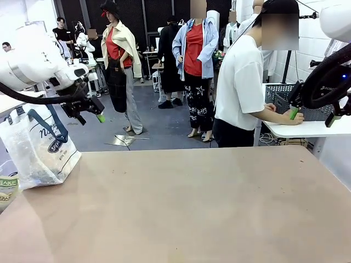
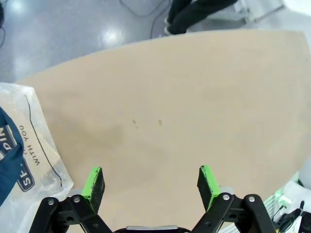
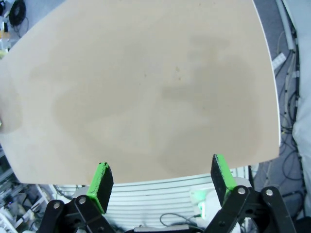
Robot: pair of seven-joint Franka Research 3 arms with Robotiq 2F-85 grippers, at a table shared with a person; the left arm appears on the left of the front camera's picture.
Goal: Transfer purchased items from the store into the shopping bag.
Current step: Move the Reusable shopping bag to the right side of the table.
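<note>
The shopping bag (image 1: 38, 148), whitish crinkly plastic with navy handles and a dark round logo, stands at the table's left edge; its printed side (image 2: 26, 160) fills the lower left of the left wrist view. My left gripper (image 1: 90, 112) hangs high above the table just right of the bag, open with nothing between its green pads (image 2: 93, 187). My right gripper (image 1: 312, 115) is raised at the far right, near the person's hand (image 1: 296, 116), also open and empty, its pads (image 3: 103, 179) spread wide over the table's edge.
The beige table (image 1: 181, 203) stretches bare across the middle. A person in a white shirt (image 1: 241, 82) stands at the far right beside a white side table (image 1: 307, 129) holding a dark lattice basket (image 1: 279, 96). A packet (image 1: 6, 189) lies at the left edge.
</note>
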